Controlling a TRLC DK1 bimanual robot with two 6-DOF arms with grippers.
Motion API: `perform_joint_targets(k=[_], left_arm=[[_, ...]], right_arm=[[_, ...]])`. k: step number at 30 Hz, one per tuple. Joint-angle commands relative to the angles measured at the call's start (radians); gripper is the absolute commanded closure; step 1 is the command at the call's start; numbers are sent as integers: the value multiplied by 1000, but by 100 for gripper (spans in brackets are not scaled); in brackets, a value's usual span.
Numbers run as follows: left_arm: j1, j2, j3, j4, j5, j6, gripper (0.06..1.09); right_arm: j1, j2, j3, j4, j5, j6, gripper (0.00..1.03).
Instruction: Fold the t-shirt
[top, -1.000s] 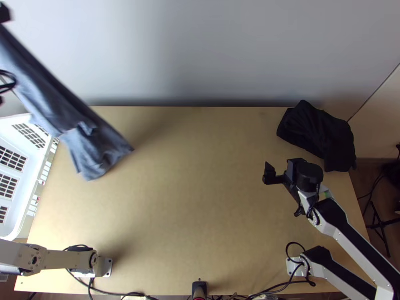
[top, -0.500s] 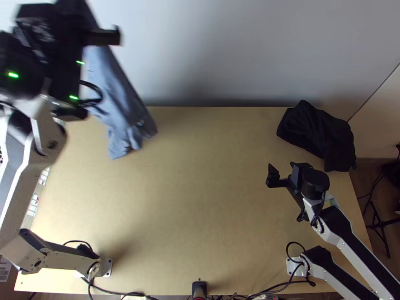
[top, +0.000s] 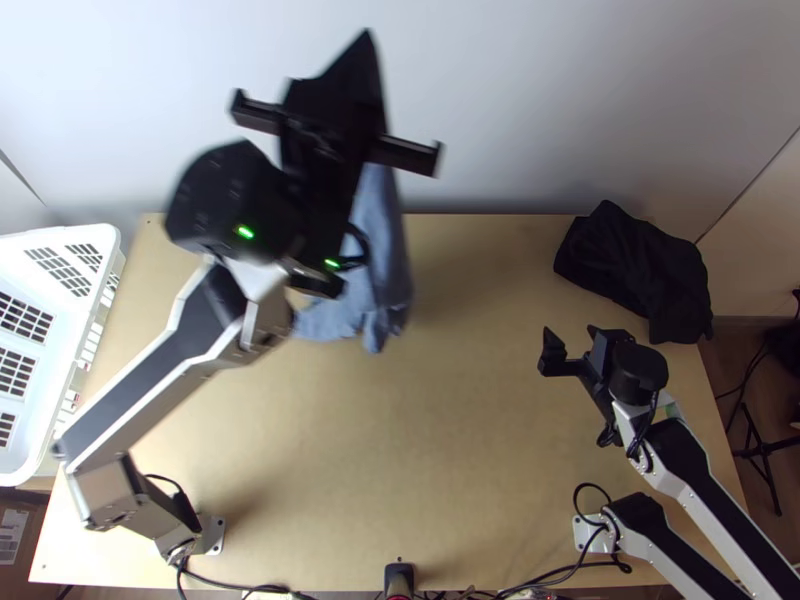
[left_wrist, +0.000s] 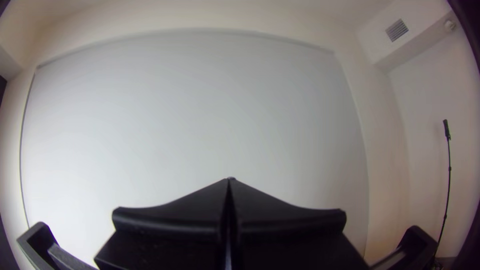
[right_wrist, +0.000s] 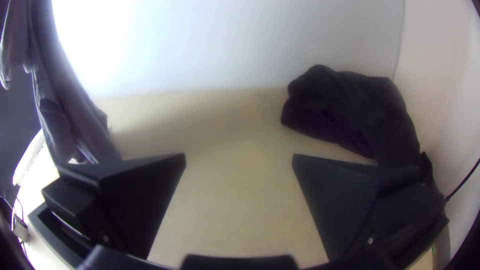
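High over the table's far left half, my left gripper (top: 345, 85) holds up the blue-grey t-shirt (top: 380, 250), which hangs bunched with its lower end near the tabletop. In the left wrist view my left gripper (left_wrist: 229, 182) has its two fingers pressed together. Low over the table's right side stands my right gripper (top: 572, 345), open and apart from the cloth. The right wrist view shows my right gripper (right_wrist: 239, 160) with a wide gap between its fingers, and the hanging t-shirt (right_wrist: 65, 95) beyond it.
A bunched black cloth (top: 640, 270) lies at the table's far right corner. A white plastic basket (top: 105, 240) stands along the left edge. Bare wooden table (top: 450, 430) spans the middle, with cables along the near edge.
My left arm has swung in from the left, carrying the t-shirt rightward towards the middle. My right gripper has shifted slightly to the right.
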Motion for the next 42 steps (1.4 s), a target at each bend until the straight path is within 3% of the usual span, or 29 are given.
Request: perform_joint_targets(k=[1, 14, 19, 22, 32, 42], left_arm=[[-122, 134, 79, 197, -4, 164, 105], [-203, 192, 131, 365, -10, 204, 105], [-113, 105, -28, 361, -106, 219, 105], [-13, 2, -229, 356, -137, 187, 105], [350, -274, -906, 359, 55, -17, 105], [742, -266, -1176, 437, 260, -117, 105]], right_arm=[[-18, -36, -29, 1, 0, 15, 4], [-25, -116, -103, -1, 0, 39, 4], [-14, -102, -101, 16, -1, 38, 4], [-5, -75, -98, 22, -1, 41, 4], [45, 85, -67, 108, -1, 65, 4], [97, 237, -49, 160, -18, 61, 4]])
